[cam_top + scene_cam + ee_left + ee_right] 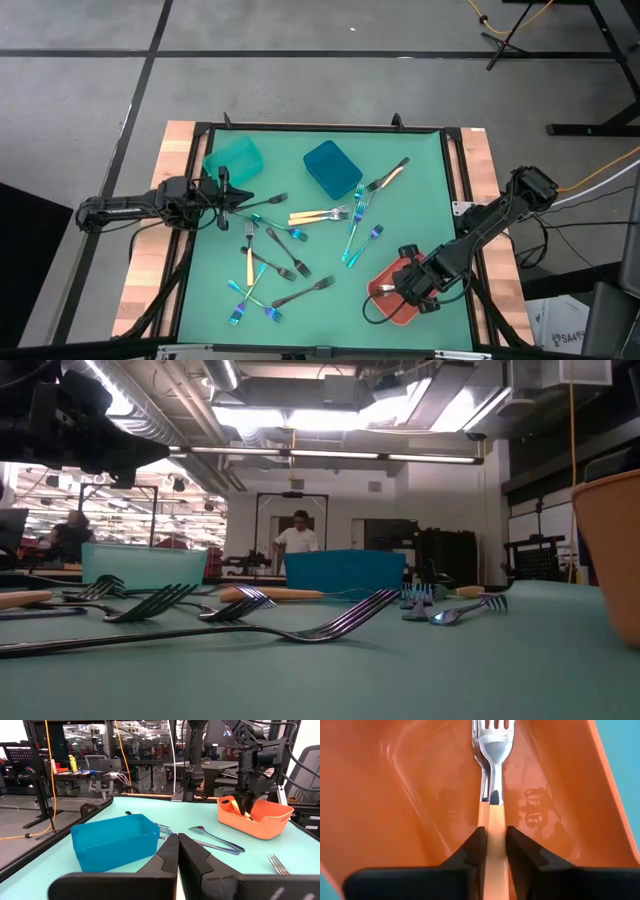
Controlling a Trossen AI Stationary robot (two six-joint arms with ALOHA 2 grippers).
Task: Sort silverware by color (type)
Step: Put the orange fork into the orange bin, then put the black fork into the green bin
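Several forks lie flat and scattered on the green mat: gold-handled ones [315, 214], black ones [285, 255] and iridescent blue-teal ones [355, 232]. My right gripper [405, 282] reaches down into the coral-red bin [385, 308] at the near right and is shut on a gold-handled fork [492, 780]. A second fork head [479, 750] shows under it in the bin. My left gripper [228, 193] is shut and empty, well above the mat's left side, beside the teal bin [233, 158]. My right gripper pinches the fork's gold handle [492, 827] between its two fingers, a little behind the silver neck. The fingers come from above, slanting down into the bin, and the fork lies across them. Its silver head [493, 737] points at the bin's inner wall.
A blue bin [333, 168] stands at the far middle of the mat; it also shows in the left wrist view [112, 840]. A black fork [265, 200] lies just right of my left gripper. A black frame edges the mat [420, 180]. A person stands in the room far behind.
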